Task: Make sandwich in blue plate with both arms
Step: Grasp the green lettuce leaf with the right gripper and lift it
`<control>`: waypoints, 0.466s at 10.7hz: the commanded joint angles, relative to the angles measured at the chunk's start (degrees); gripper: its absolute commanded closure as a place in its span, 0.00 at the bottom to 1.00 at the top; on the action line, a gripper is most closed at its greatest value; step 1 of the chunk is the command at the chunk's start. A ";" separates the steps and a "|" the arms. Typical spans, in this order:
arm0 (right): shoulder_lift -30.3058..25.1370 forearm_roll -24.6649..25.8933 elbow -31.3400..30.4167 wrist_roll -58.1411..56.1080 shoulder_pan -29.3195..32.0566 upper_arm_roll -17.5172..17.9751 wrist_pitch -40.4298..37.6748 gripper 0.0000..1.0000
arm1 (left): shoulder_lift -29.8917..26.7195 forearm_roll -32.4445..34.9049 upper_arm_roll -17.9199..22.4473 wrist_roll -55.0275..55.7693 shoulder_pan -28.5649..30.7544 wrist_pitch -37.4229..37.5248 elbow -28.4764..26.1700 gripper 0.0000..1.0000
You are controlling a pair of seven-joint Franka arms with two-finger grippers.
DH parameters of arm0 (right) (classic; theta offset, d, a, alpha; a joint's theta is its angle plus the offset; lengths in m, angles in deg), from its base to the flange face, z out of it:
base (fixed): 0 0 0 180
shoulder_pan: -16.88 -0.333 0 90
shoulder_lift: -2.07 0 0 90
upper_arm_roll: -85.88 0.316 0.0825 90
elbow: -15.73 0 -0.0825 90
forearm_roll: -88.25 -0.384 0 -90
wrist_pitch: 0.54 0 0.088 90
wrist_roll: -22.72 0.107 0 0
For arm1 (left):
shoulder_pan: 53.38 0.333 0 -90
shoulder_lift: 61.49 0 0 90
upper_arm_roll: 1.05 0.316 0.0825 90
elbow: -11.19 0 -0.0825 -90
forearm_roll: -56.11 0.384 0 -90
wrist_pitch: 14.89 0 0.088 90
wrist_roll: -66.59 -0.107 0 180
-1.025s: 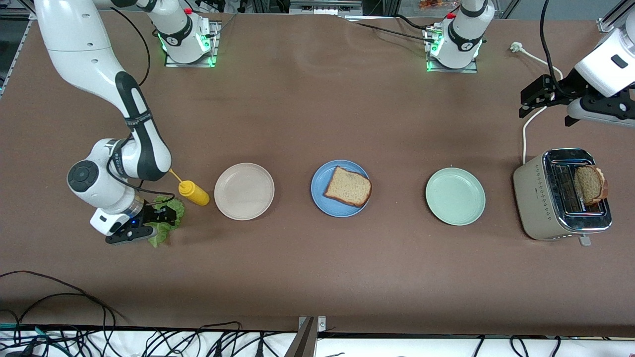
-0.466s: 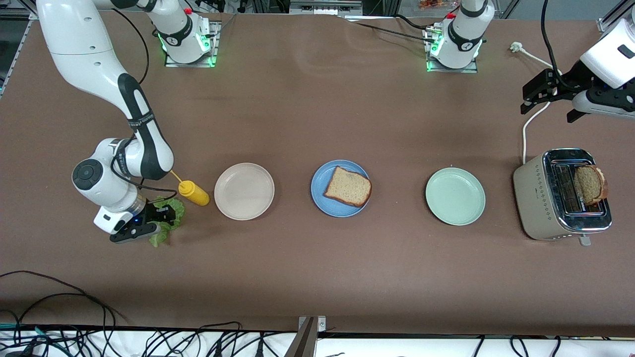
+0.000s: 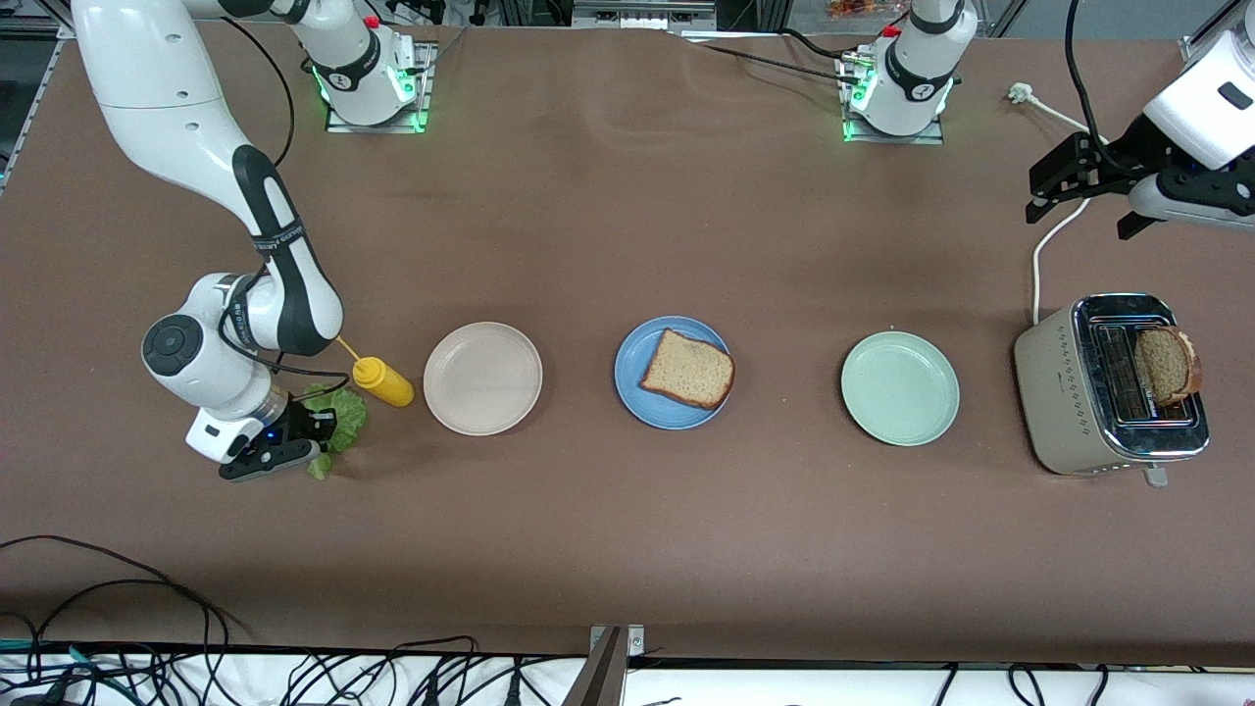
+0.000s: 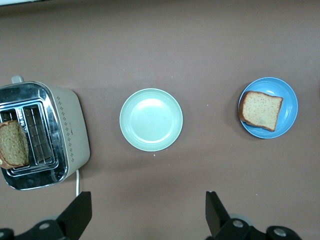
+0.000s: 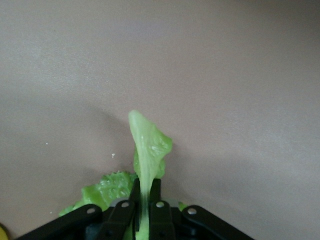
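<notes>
Lettuce leaf point(image 3: 338, 424): ruffled, bright green, lying on the brown surface point(image 3: 627, 549) at the right arm's end, beside the yellow squeeze bottle point(image 3: 382, 381); the part that shows is pale and glossy along its rib.
Right tool point(image 3: 294, 443): down on the leaf, fingers pressed together on it; the right wrist view shows a strip of lettuce point(image 5: 147, 150) pinched upright between the two closed fingers point(image 5: 159, 212).
Bread on plate: one pale slice point(image 3: 688, 369) with a brown crust lies flat on the blue plate point(image 3: 632, 392), at the middle of the row of plates.
Second slice point(image 3: 1165, 365): stands in a slot of the toaster point(image 3: 1064, 392), at the left arm's end, leaning over its edge.
Left tool point(image 3: 1083, 191): in the air over bare surface near the toaster's white cable point(image 3: 1051, 235), fingers wide apart, holding nothing.
Left wrist view only: looks straight down on the toaster point(image 4: 65, 130), the pale green plate point(image 4: 151, 119) and the blue plate point(image 4: 287, 107) with its slice point(image 4: 260, 110), framed by the two spread fingertips point(image 4: 216, 212).
Right wrist view only: the pinch itself, which the arm hides in the front view.
Other plates: a beige plate point(image 3: 482, 378) between bottle and blue plate; the pale green plate point(image 3: 899, 387) between blue plate and toaster.
Surroundings: both arm bases with green lights at the surface's edge farthest from the front camera; black cables point(image 3: 118, 628) along the nearest edge.
</notes>
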 commanded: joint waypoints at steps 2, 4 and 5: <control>-2.69 -0.95 0.33 -2.63 0.28 0.23 -5.27 1.00 | -1.07 -0.64 -0.88 1.82 0.04 0.47 0.20 0.00; -4.80 -1.13 1.99 -2.63 0.46 0.14 -11.16 1.00 | -1.07 -0.81 -0.79 1.82 0.04 0.47 0.20 0.00; -5.85 -1.13 3.31 -2.63 0.72 0.14 -14.49 1.00 | -1.07 -0.81 -0.79 1.82 0.04 0.55 0.11 0.00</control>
